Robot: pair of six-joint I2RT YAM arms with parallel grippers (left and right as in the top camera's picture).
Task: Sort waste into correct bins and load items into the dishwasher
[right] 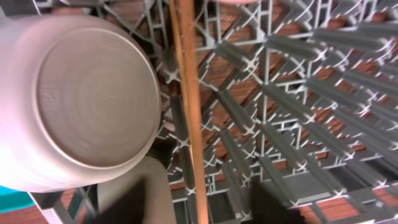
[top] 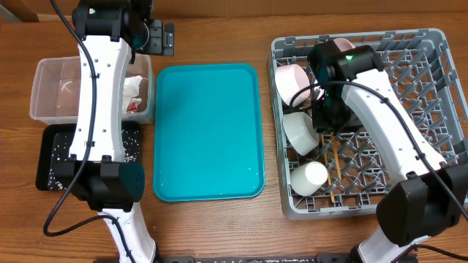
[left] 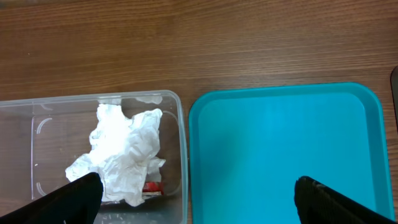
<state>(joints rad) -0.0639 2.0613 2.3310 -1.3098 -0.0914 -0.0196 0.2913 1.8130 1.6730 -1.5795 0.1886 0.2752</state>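
Observation:
The grey dish rack (top: 431, 88) at the right holds white bowls (top: 295, 80), a small white cup (top: 307, 177) and wooden chopsticks (top: 333, 162). My right gripper (top: 330, 120) is down inside the rack. In the right wrist view it (right: 214, 199) stands open, with a chopstick (right: 189, 112) running between the fingers and a gap on each side. An upturned bowl (right: 81, 99) is to its left. My left gripper (left: 208, 199) hangs wide open and holds nothing, above the gap between the clear tub (left: 183, 155) and the teal tray (left: 280, 149). A crumpled napkin (left: 124, 152) and a red wrapper (left: 152, 186) lie in the tub.
The black tray (top: 42, 157), sprinkled with rice grains (top: 51, 175), sits in front of the clear tub (top: 44, 91). The left arm (top: 99, 109) stretches over both bins. The bare teal tray (top: 208, 131) fills the middle of the table.

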